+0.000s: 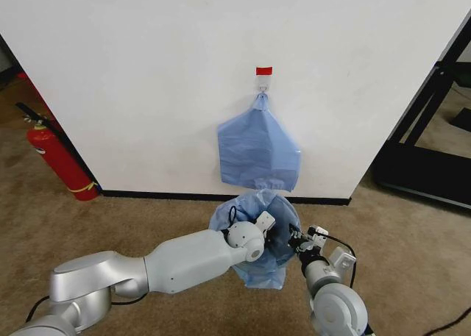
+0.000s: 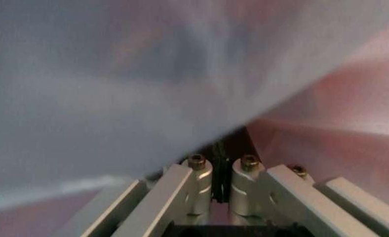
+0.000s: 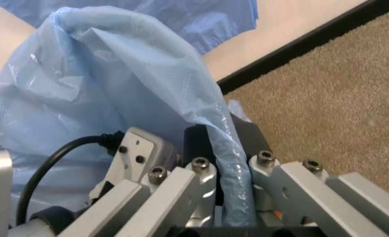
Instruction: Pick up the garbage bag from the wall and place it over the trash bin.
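The light-blue garbage bag point(image 1: 250, 229) is draped low on the carpet in front of the wall point(image 1: 147, 71), its mouth spread wide; the trash bin is hidden beneath it. My left gripper point(image 1: 268, 226) reaches into the bag's mouth from the left. In the left wrist view the left gripper point(image 2: 221, 165) has its fingers pressed together, with the bag's film point(image 2: 148, 89) around them. My right gripper point(image 1: 298, 240) is at the bag's right rim. The right wrist view shows this gripper point(image 3: 233, 168) shut on a fold of the bag point(image 3: 115, 79).
A flat bundle of blue bags point(image 1: 259, 152) hangs from a red-and-white hook tag point(image 1: 264, 71) on the wall. A red fire extinguisher point(image 1: 62, 163) stands at the left. A black frame point(image 1: 427, 130) stands at the right. Brown carpet point(image 1: 147, 218) surrounds the bag.
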You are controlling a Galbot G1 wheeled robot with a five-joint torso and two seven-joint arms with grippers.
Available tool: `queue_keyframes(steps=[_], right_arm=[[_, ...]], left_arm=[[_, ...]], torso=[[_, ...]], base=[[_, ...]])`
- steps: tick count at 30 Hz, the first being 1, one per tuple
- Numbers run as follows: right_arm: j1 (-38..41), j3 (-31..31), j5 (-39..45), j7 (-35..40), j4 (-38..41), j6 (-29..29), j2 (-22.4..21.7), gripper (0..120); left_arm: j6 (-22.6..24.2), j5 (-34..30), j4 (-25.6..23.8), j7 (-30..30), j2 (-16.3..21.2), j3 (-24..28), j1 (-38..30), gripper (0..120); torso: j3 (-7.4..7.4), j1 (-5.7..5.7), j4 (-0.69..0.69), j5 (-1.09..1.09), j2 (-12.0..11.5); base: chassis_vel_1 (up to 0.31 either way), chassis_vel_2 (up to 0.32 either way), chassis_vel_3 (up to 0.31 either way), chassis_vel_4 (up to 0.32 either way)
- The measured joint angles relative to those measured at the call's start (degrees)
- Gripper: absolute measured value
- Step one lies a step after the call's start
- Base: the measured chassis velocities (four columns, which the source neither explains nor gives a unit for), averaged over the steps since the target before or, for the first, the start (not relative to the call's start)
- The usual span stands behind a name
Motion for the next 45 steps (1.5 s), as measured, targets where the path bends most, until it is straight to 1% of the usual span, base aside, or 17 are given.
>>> queue_keyframes(steps=[2, 6, 7, 11, 15, 18, 22, 23, 26, 29, 30, 32, 36, 41, 43, 44, 45], right_arm=[[0.1, 0.0, 0.2, 0.0, -0.5, 0.0, 0.0, 0], [1.7, 0.7, 0.7, 0.2, -2.9, 0.2, 0.8, 0], [1.7, 0.7, 0.7, 0.2, -2.9, 0.2, 0.8, 0], [3.9, 0.9, 1.3, 0.5, -5.7, 0.3, 2.3, 0], [4.9, 0.9, 1.7, 0.8, -6.9, 0.3, 3.0, 0], [6.5, 0.9, 2.8, 1.3, -8.6, 0.0, 4.2, 0], [8.5, 1.0, 5.3, 1.9, -11.8, -1.0, 6.3, 0], [8.5, 1.0, 5.3, 1.9, -11.8, -1.0, 6.3, 0], [10.8, 0.8, 5.9, 2.3, -16.4, -1.5, 8.6, 0], [12.3, 0.4, 5.8, 2.3, -19.4, -1.7, 9.6, 0], [12.3, 0.4, 5.8, 2.3, -19.4, -1.7, 9.6, 0], [13.5, 0.1, 5.4, 2.2, -21.5, -1.9, 10.3, 0], [14.8, -0.1, 5.0, 2.2, -23.3, -2.3, 10.9, 0], [14.7, -0.1, 4.9, 2.8, -23.2, -3.3, 11.1, 0], [14.3, 0.0, 5.3, 3.0, -22.5, -4.0, 11.0, 0], [14.1, 0.1, 5.6, 3.1, -22.1, -4.3, 10.9, 1], [13.8, 0.0, 5.8, 3.3, -21.6, -4.7, 10.9, 4]], left_arm=[[0.0, 0.0, -0.7, 0.0, 0.4, -0.1, 0.1, 0], [-0.1, -2.1, -7.1, -1.7, 2.7, -0.4, -1.2, 0], [-0.1, -2.1, -7.1, -1.7, 2.7, -0.4, -1.2, 0], [0.2, -7.7, -16.0, -5.1, 4.8, -1.5, -3.8, 0], [0.7, -9.5, -19.2, -5.6, 6.0, -1.6, -4.9, 0], [0.5, -11.2, -23.6, -6.0, 8.7, -2.7, -5.4, 0], [-1.1, -13.3, -31.4, -6.3, 14.5, -10.6, -1.4, 0], [-1.1, -13.3, -31.4, -6.3, 14.5, -10.6, -1.4, 0], [-2.6, -13.5, -36.9, -6.3, 21.0, -17.5, 4.8, 0], [-3.3, -13.1, -39.5, -6.2, 24.3, -22.8, 10.3, 0], [-3.3, -13.1, -39.5, -6.2, 24.3, -22.8, 10.3, 0], [-3.5, -12.7, -41.0, -6.1, 25.6, -28.5, 15.8, 0], [-3.5, -12.4, -43.0, -6.4, 25.7, -38.1, 23.2, 0], [-3.1, -12.5, -44.3, -6.4, 25.6, -42.1, 26.3, 0], [-2.7, -12.7, -44.8, -6.5, 25.3, -42.9, 27.1, 8], [-2.6, -12.7, -44.9, -6.5, 25.2, -43.1, 27.4, 8], [-2.5, -12.7, -45.0, -6.6, 25.1, -43.2, 27.7, 15]], torso=[[0.0, 0.0, 0.0, 0.0, 0.0], [0.0, 0.0, 0.01, 0.02, 0.0], [0.0, 0.0, 0.01, 0.02, 0.0], [0.0, 0.0, 0.0, 0.0, 0.0], [-0.01, 0.0, -0.01, 0.0, 0.0], [0.0, 0.0, 0.0, -0.01, 0.0], [0.0, 0.0, -0.01, -0.04, 0.0], [0.0, 0.0, -0.01, -0.04, 0.0], [0.0, 0.0, 0.03, -0.02, 0.0], [-0.01, 0.0, 0.01, 0.0, 0.0], [-0.01, 0.0, 0.01, 0.0, 0.0], [-0.01, 0.0, 0.01, -0.04, 0.0], [-0.03, -0.01, -0.01, -0.06, 0.0], [-0.02, -0.01, -0.01, -0.04, 0.0], [-0.01, -0.01, -0.01, 0.0, 0.0], [0.0, -0.01, 0.0, 0.01, 0.0], [0.0, -0.01, 0.01, 0.02, 0.0]], base=[[0.0, 0.0, 0.0, 0.0], [0.0, 0.0, 0.0, 0.0], [0.0, 0.0, 0.0, 0.0], [0.0, 0.0, 0.0, 0.0], [0.0, 0.0, 0.0, 0.0], [0.0, 0.0, 0.0, 0.0], [0.0, 0.0, 0.0, 0.0], [0.0, 0.0, 0.0, 0.0], [0.0, 0.0, 0.0, 0.0], [0.0, 0.0, 0.0, 0.0], [0.0, 0.0, 0.0, 0.0], [0.0, 0.0, 0.0, 0.0], [0.0, 0.0, 0.0, 0.0], [0.0, 0.0, 0.0, 0.0], [0.0, 0.0, 0.0, 0.0], [0.0, 0.0, 0.0, 0.0], [0.0, 0.0, 0.0, 0.0]])
